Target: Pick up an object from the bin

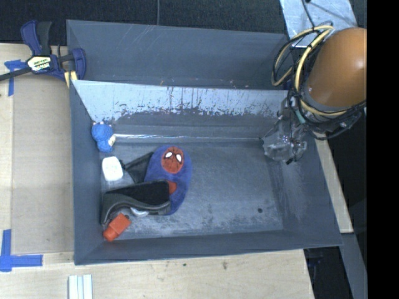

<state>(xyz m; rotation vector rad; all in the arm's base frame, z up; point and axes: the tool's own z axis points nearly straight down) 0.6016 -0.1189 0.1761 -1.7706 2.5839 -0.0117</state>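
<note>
My gripper (283, 147) hangs at the bin's right side, near the right wall and above the bare floor. No loose thing lies under it or between its fingers. The nearest things lie far to its left: a blue soft toy with a red masked face (173, 170), and a black curved piece (140, 198) lying across the toy's lower edge.
At the bin's left lie a small blue figure (103, 136), a white block (112, 169) and an orange-red capped piece (116, 227). The bin's middle and right floor is bare metal. The arm's orange dome and cables sit over the right rim.
</note>
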